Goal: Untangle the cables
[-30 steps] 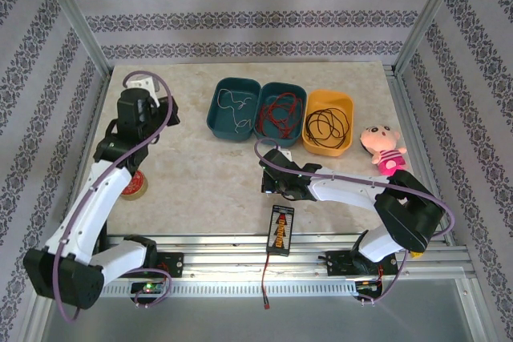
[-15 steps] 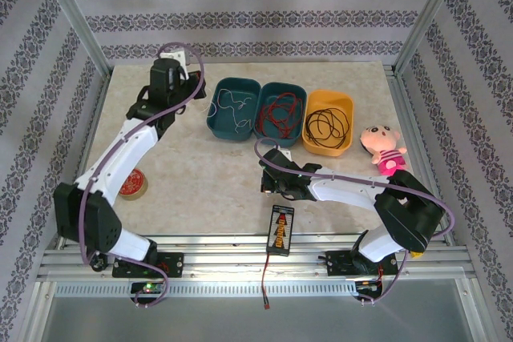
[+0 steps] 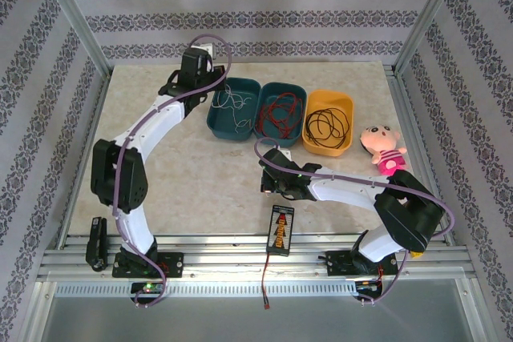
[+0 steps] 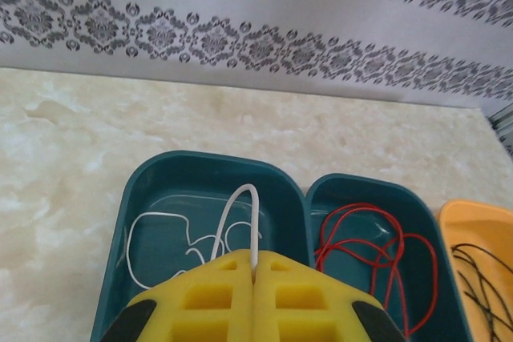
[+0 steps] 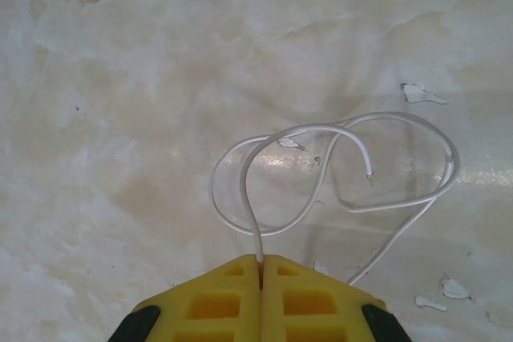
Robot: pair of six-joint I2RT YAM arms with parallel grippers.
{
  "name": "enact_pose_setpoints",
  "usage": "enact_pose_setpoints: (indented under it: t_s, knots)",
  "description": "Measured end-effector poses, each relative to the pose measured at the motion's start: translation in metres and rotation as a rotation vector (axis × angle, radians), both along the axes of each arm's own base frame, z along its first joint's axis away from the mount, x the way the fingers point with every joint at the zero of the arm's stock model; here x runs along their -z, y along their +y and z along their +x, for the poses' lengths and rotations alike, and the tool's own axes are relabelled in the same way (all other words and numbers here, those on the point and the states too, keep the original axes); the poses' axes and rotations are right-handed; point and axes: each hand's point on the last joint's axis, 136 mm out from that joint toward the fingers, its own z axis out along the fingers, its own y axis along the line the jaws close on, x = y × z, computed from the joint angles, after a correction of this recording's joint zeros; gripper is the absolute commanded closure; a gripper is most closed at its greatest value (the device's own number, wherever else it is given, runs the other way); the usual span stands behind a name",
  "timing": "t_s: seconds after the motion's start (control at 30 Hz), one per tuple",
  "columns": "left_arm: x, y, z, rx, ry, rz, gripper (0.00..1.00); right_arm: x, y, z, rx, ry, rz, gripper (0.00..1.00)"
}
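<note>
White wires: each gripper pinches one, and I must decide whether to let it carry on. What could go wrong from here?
1. The left gripper is shut on the tray wire, the rest of it coiled in the teal tray; a lift might snag and drag the tray.
2. The right gripper pinches the table wire, which crosses itself in a loop; pulling might tighten a knot.
</note>
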Motion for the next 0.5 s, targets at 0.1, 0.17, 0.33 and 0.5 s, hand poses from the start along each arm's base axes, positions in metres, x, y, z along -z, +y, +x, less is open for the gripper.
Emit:
enact_pose_setpoints:
  t_s: [0.1, 0.17, 0.33, 0.5]
  knots:
    - [0.021, -0.002, 0.004, 0.006, 0.040, 0.012, 1.00, -0.003, 0.002, 0.001, 0.000, -0.004, 0.005, 1.00]
    - [0.031, -0.005, 0.005, 0.012, 0.059, 0.015, 1.00, -0.003, 0.002, 0.002, 0.000, -0.005, 0.006, 1.00]
    - [0.049, -0.010, 0.006, 0.028, 0.094, 0.018, 1.00, -0.003, 0.002, 0.002, 0.000, -0.005, 0.005, 1.00]
    - [0.056, -0.010, 0.007, 0.028, 0.106, 0.021, 0.96, -0.003, 0.002, 0.002, 0.001, -0.005, 0.005, 1.00]
